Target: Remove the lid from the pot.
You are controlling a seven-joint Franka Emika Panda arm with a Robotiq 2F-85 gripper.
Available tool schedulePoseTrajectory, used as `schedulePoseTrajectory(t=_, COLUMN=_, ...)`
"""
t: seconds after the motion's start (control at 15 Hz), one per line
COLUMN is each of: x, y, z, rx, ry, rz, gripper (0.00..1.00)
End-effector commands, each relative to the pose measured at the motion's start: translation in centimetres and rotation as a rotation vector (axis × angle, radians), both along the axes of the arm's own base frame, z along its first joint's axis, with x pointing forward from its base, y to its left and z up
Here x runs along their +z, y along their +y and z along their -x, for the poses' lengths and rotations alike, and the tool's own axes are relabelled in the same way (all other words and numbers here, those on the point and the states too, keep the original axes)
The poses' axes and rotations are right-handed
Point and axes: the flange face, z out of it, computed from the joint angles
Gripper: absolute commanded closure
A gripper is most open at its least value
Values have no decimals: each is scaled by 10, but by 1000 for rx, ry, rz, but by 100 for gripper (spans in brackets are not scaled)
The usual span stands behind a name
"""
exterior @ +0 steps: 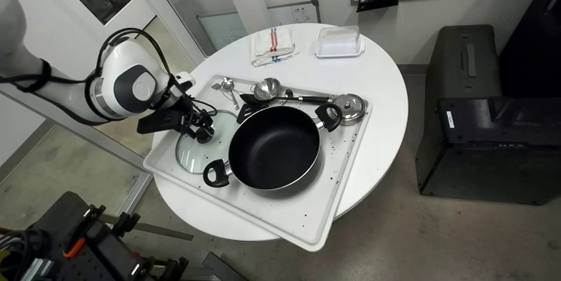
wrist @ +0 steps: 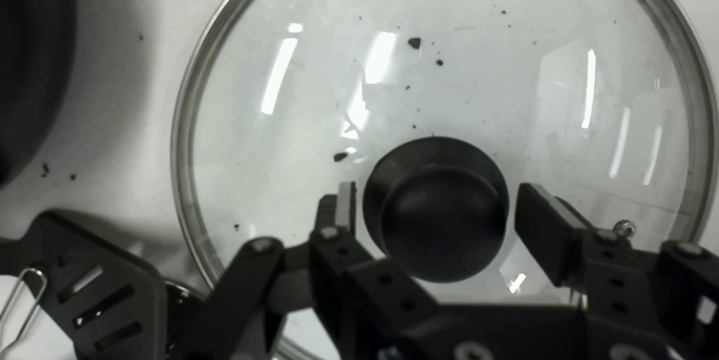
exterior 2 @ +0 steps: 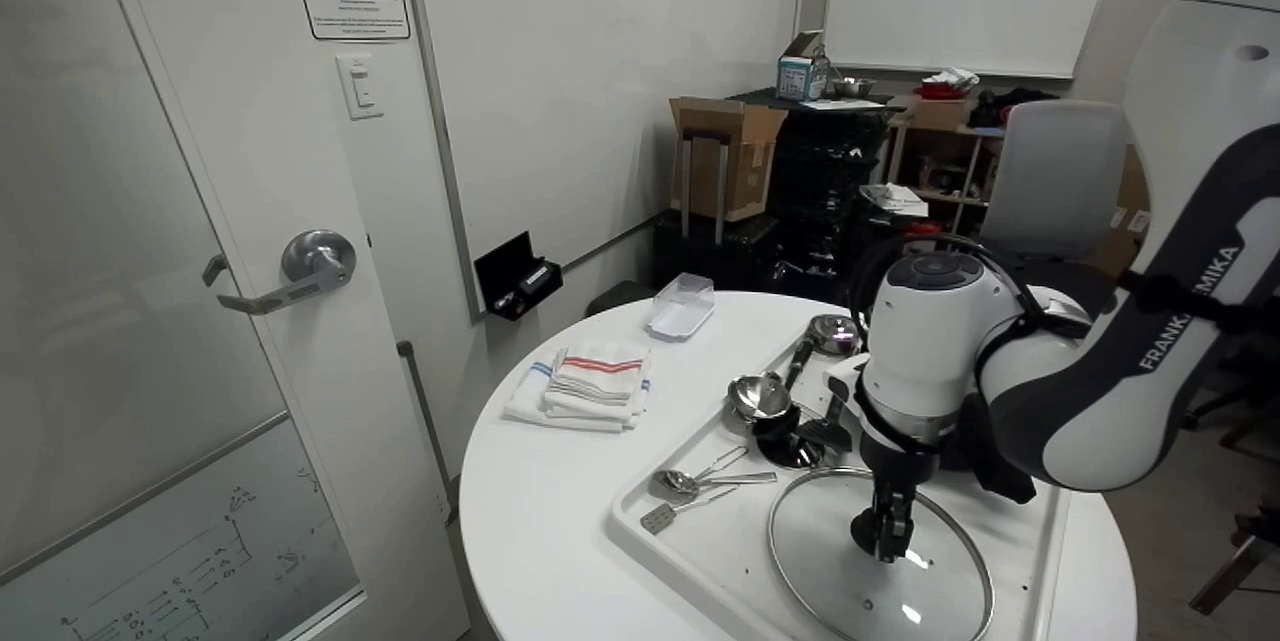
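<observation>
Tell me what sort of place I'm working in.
Probably a lab or office, judging by the marker-scribbled flat white wall board, the grey high-backed chair and the open brown cardboard box.

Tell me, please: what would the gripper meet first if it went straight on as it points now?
Most likely the lid: the gripper points down at it, jaws open on either side of its knob. Whether glass or knob comes first, depth leaves unclear.

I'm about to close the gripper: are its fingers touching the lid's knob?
Apart. In the wrist view the fingers stand open on either side of the knob, and pale glass of the lid shows between it and each finger.
</observation>
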Motion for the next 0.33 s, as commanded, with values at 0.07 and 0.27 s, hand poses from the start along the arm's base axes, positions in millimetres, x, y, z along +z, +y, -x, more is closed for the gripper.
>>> schedulePoseTrajectory(t=0.07, x=1, y=-1, z=4, rx=35, ry=-17, rz=-24, gripper=0)
schedulePoseTrajectory(t=0.27, x=8, y=2, z=11, rx=56, ry=-25, rz=-38, gripper=0)
